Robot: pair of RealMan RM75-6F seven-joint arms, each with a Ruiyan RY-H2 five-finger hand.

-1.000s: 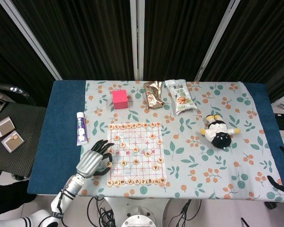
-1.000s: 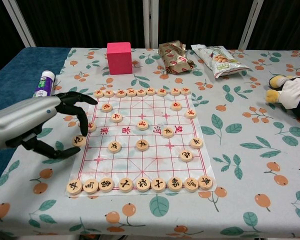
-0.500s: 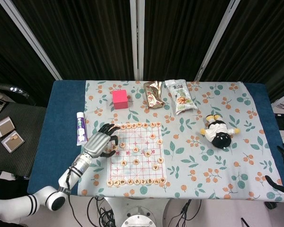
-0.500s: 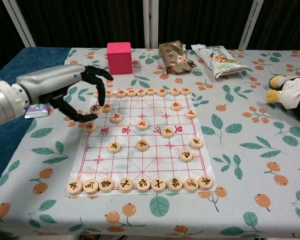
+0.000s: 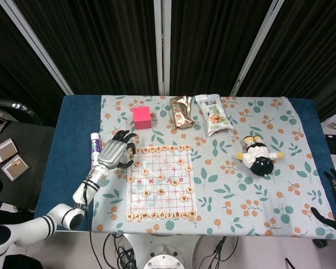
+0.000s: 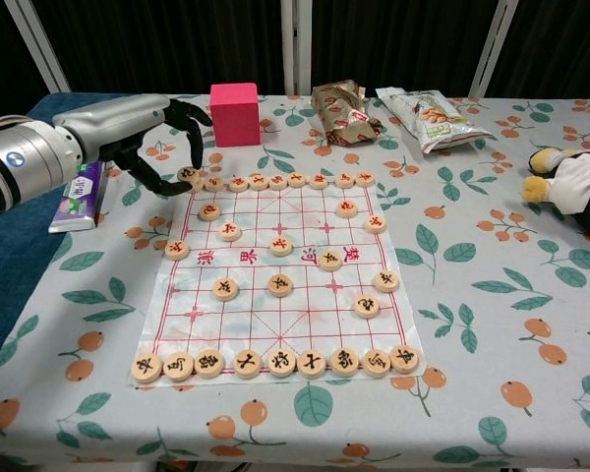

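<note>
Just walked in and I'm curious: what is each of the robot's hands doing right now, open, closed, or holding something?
Left hand: holding a round wooden chess piece between its fingers.
Right hand: only partly visible at the table edge; open and empty.

Behind my desk (image 5: 73, 168) hang black curtains (image 5: 213, 45) crossed by pale metal poles (image 5: 162, 45); off the desk's left edge sits a dark chair (image 5: 22, 162) on pale floor.

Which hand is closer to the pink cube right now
The left. The left hand hovers just beside the pink cube, over the chessboard's far left corner. The right hand is at the table's right edge, far from the cube.
</note>
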